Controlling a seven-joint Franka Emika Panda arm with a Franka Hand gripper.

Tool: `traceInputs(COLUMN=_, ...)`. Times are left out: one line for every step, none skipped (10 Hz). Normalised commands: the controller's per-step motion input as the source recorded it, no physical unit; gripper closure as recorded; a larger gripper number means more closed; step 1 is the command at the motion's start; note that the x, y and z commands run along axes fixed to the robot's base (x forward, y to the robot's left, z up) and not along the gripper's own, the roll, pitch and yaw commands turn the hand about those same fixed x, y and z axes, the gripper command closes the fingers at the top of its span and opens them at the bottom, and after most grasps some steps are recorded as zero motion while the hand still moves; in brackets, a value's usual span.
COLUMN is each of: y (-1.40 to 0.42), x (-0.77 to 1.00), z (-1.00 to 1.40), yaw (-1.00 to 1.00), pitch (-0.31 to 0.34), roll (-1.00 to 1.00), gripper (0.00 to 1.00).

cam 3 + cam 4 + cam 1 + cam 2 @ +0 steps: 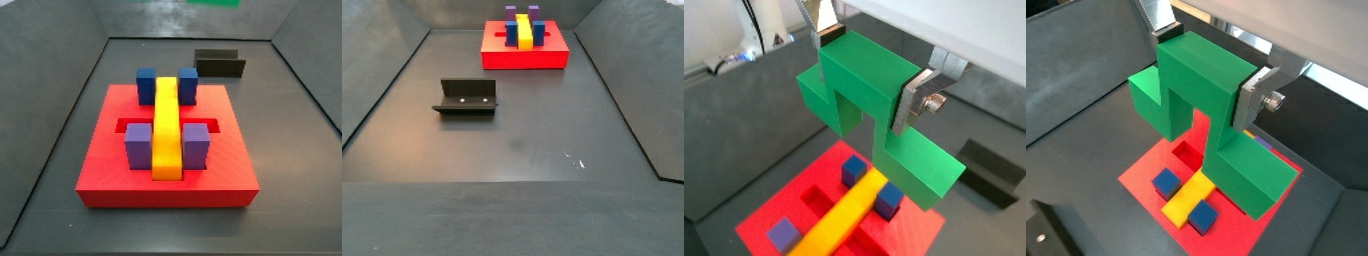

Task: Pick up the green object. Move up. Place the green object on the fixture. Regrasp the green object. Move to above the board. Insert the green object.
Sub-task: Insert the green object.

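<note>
The bright green, notched plastic block (871, 105) is held clamped between the flat silver fingers (925, 95) of the gripper (1209, 62), high above the large red square board (167, 150) with its long yellow bar (166, 125). The black L-shaped fixture (465, 98) is seen standing well apart on the floor.

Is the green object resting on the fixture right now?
No: in a side view the fixture stands bare, while the gripper holds the green object above the board.
</note>
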Motion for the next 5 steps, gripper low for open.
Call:
traceInputs(y=-0.21, x=0.15, z=-0.73, yaw=0.08, pitch=-0.121, roll=-0.15, gripper=1.0)
traceInputs(y=-0.24, x=0.11, z=-0.83, yaw=0.05, pitch=-0.113, roll=-0.09, gripper=1.0)
traceInputs(y=-0.25, x=0.02, z=-0.89, yaw=0.05, pitch=-0.11, roll=-0.05, gripper=1.0)
traceInputs(y=-0.25, x=0.0, z=-0.87, yaw=0.05, pitch=-0.114, roll=-0.05, gripper=1.0)
traceInputs(y=-0.22, x=0.0, z=-0.85, yaw=0.08, pitch=-0.111, roll=-0.06, gripper=1.0)
